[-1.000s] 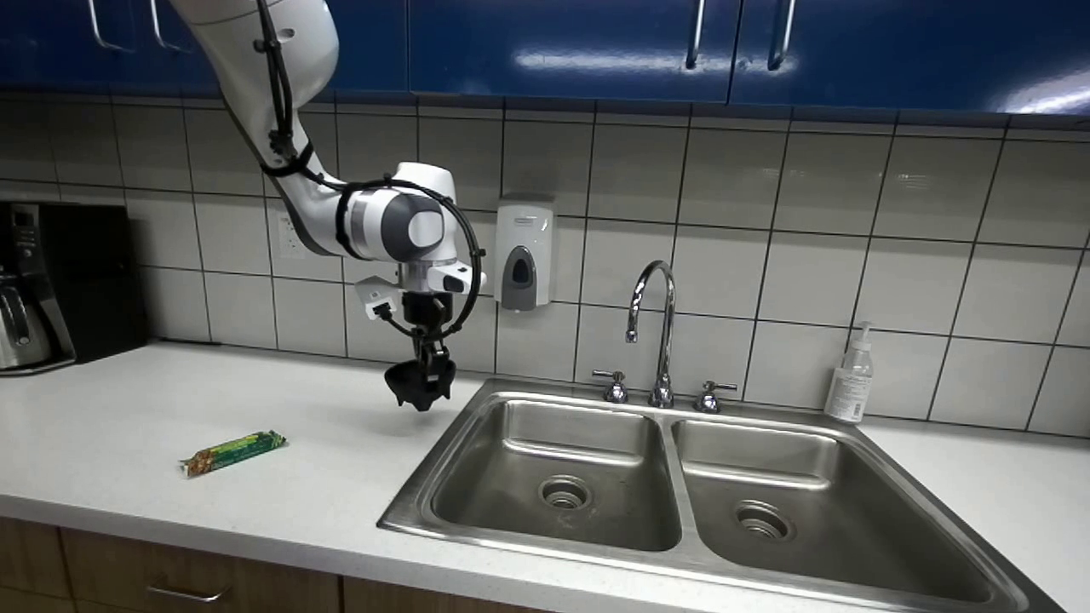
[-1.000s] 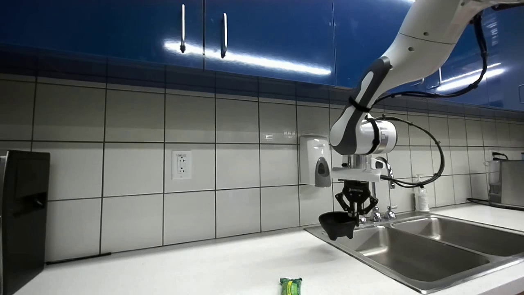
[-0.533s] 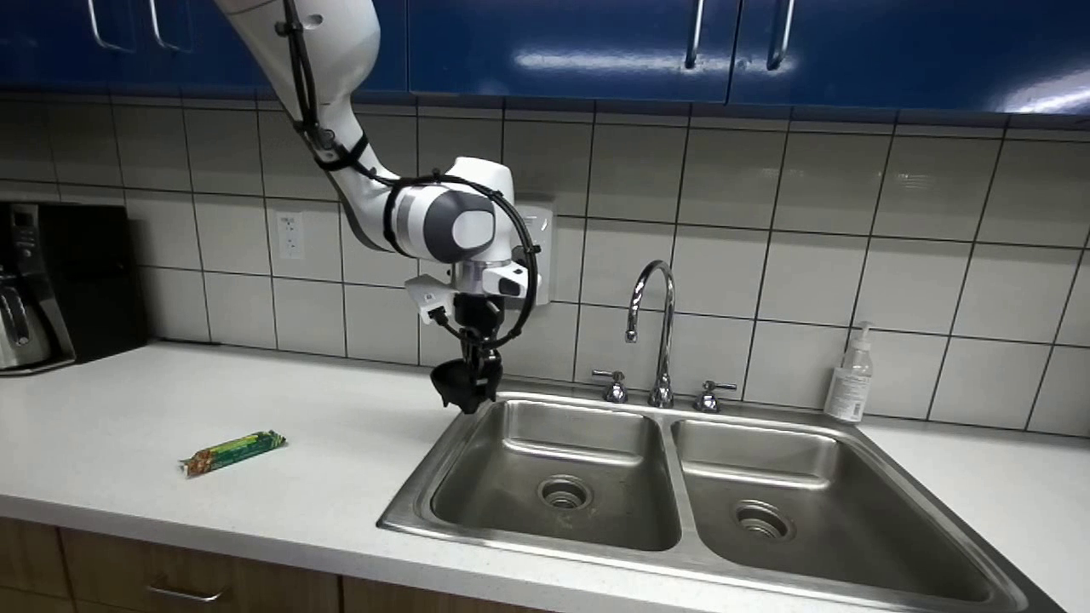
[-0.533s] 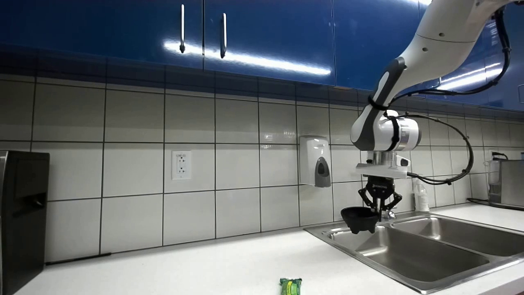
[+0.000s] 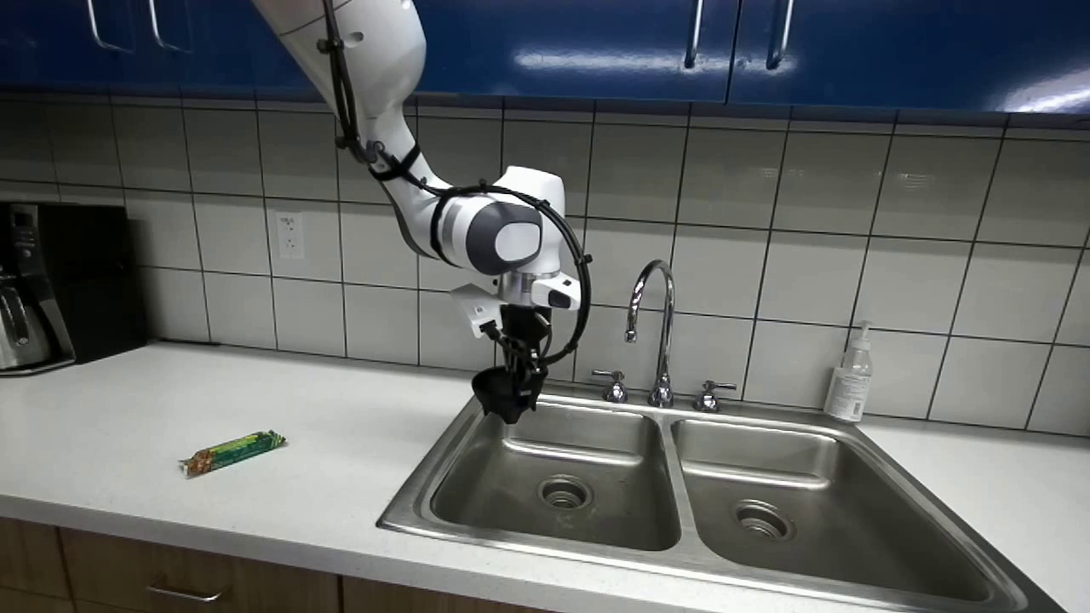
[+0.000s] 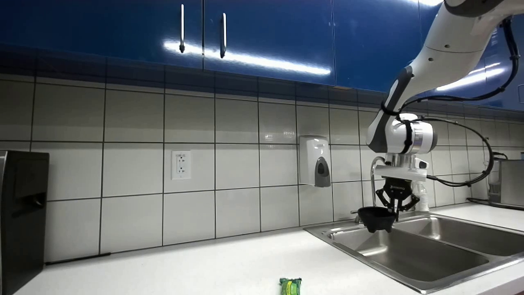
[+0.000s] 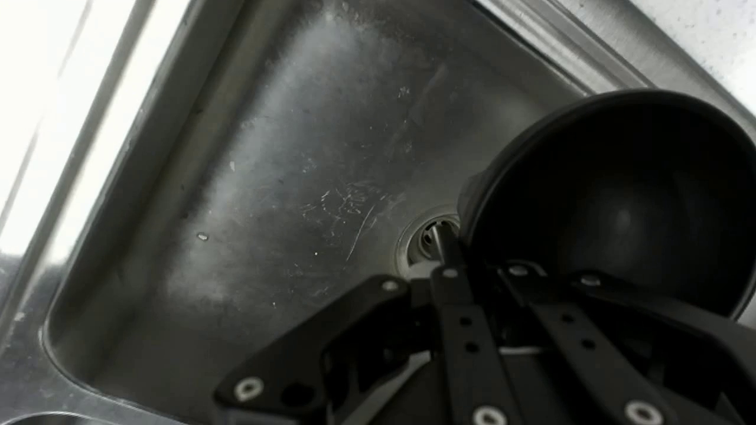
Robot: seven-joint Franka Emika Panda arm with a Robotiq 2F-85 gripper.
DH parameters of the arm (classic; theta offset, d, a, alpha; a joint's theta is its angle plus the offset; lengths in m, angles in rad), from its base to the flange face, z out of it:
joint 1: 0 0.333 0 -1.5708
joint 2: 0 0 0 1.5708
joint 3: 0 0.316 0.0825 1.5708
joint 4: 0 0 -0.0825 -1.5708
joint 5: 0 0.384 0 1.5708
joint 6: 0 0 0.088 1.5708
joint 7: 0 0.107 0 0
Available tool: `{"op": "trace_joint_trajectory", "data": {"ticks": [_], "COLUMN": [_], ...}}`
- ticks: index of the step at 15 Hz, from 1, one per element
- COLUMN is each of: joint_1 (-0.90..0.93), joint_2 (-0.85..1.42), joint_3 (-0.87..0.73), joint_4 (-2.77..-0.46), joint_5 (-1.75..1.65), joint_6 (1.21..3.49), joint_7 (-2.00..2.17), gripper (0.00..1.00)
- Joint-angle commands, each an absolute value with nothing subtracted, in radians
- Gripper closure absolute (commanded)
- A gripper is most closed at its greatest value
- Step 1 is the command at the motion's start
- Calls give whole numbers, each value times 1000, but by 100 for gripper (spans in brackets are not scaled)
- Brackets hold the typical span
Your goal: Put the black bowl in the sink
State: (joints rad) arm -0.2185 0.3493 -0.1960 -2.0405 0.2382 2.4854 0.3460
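Black bowl (image 6: 376, 219), one. Small, round, dark all over, with short feet beneath. Contents: could not be told; the inside was too dark.

Place: in the air and upright, over the sink (image 5: 439, 460), near a back corner of the basin (image 5: 511, 502) on the side of the wrapped bar (image 5: 232, 453). Height above the basin floor: could not be told. Not yet set down.

Tool (image 6: 395, 214), one. Clamped on the bowl's wall at one side, one finger inside the rim and one outside; the remainder of the bowl jutted out unsupported.

Handling, by judgement. Body: stiff, unlikely to give under the fingers. Weight: probably light, moulded plastic by its look, though a heavier stone-like make could not be ruled out. Surface: dull outside, faint sheen inside; likely a fair grip when dry, slicker if wet. Fragility: low, though a drop onto steel seemed best avoided.

Where to hold: the rim wall, where the fingers lay. The one-sided pinch carried some risk of the bowl swivelling or dipping at its free side; a firm squeeze and slow lowering, until the feet met the basin floor, seemed called for.

Surroundings: white worktop (image 5: 341, 426), carrying the wrapped bar well apart from the bowl; chrome faucet (image 5: 667, 349), behind the basins.
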Motion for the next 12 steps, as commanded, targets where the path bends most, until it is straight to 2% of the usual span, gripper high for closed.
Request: {"op": "trace_joint_trajectory", "data": {"ticks": [1, 12], "joint_1": [-256, -281], "joint_2": [418, 608], "joint_3": [-189, -186], "joint_4": [-1943, -1744], "joint_5": [279, 262], "joint_6": [2431, 2317], "joint_7": [283, 279], "gripper": [98, 98]}}
